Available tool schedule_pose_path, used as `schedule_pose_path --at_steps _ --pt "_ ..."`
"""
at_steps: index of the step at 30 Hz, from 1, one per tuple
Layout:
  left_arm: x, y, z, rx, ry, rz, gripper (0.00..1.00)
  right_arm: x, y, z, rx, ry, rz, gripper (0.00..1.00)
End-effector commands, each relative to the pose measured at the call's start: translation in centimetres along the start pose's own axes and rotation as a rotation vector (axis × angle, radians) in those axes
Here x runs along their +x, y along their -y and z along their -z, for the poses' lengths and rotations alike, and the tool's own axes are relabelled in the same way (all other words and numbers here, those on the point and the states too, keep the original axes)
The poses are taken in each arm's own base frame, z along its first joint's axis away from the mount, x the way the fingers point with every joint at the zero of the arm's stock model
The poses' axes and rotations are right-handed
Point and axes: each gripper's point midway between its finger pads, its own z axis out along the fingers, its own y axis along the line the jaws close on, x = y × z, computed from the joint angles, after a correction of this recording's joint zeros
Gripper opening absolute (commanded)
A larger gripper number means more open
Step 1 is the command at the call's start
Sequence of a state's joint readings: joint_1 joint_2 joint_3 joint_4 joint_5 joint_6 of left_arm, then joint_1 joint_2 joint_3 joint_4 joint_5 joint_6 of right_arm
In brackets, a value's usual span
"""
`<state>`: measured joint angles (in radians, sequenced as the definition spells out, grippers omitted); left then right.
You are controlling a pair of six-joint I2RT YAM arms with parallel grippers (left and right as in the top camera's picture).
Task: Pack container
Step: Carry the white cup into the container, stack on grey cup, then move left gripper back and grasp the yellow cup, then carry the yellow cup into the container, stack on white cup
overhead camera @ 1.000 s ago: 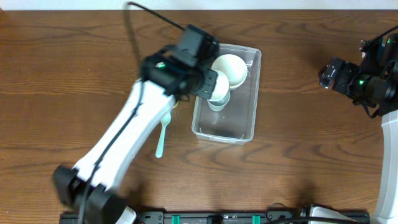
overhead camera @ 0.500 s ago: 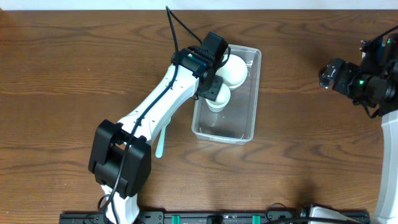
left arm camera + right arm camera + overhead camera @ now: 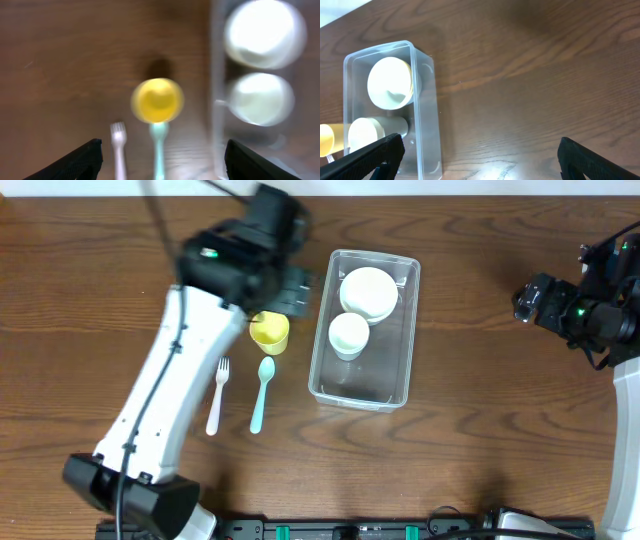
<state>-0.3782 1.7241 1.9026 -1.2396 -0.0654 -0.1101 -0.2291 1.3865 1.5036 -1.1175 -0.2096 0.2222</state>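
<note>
The clear container (image 3: 398,394) lies at the table's middle, with a white bowl (image 3: 368,292) at its far end and a white cup (image 3: 349,334) beside that. My left gripper (image 3: 298,286) hovers just left of the container, above a yellow cup (image 3: 269,332), and is open and empty. In the blurred left wrist view, its fingers (image 3: 75,162) frame the yellow cup (image 3: 157,100), a white fork (image 3: 119,150) and a teal spoon (image 3: 159,150). My right gripper (image 3: 524,300) is open at the far right, well clear of the container (image 3: 427,125).
The white fork (image 3: 217,395) and teal spoon (image 3: 261,393) lie side by side on the wood, near the container's lower left corner. A black rail runs along the table's front edge (image 3: 350,530). Bare wood separates the container from my right arm.
My left gripper opened and left the white cup standing in the container. It then pulled back to the left, uncovering the yellow cup and fork. The right arm stayed still.
</note>
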Motion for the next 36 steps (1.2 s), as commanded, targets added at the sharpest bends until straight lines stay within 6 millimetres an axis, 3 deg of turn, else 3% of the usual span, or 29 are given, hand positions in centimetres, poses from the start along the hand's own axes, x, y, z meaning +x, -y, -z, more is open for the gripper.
schedule_pose_path --at_steps 1,7,14,23,25,27,28,33,36 --pt "2.5 -4.4 -5.3 -0.095 -0.163 0.125 0.79 -0.2 0.2 0.2 0.000 0.006 0.007 0.99" --pt "5.0 -5.6 -10.8 0.000 -0.288 0.228 0.78 -0.2 0.2 0.2 0.000 0.006 0.007 0.99" --pt "7.6 -5.2 -15.6 0.023 -0.387 0.241 0.68 -0.2 0.2 0.2 0.000 0.006 0.007 0.99" --pt "9.2 -4.7 -18.7 0.032 -0.463 0.244 0.47 -0.2 0.2 0.2 0.000 0.006 0.007 0.99" --pt "9.5 -4.7 -19.1 0.031 -0.473 0.244 0.36 -0.2 0.2 0.2 0.000 0.006 0.007 0.99" --pt "9.3 -4.7 -19.2 0.032 -0.467 0.243 0.11 -0.2 0.2 0.2 0.000 0.006 0.007 0.99" --pt "9.1 -4.8 -19.0 0.032 -0.458 0.244 0.06 -0.2 0.2 0.2 0.000 0.006 0.007 0.99" --pt "5.9 -4.9 -15.3 0.042 -0.372 0.241 0.06 -0.2 0.2 0.2 0.000 0.006 0.007 0.99" --pt "2.8 -4.9 -10.7 0.056 -0.262 0.236 0.06 -0.2 0.2 0.2 0.000 0.006 0.007 0.99"
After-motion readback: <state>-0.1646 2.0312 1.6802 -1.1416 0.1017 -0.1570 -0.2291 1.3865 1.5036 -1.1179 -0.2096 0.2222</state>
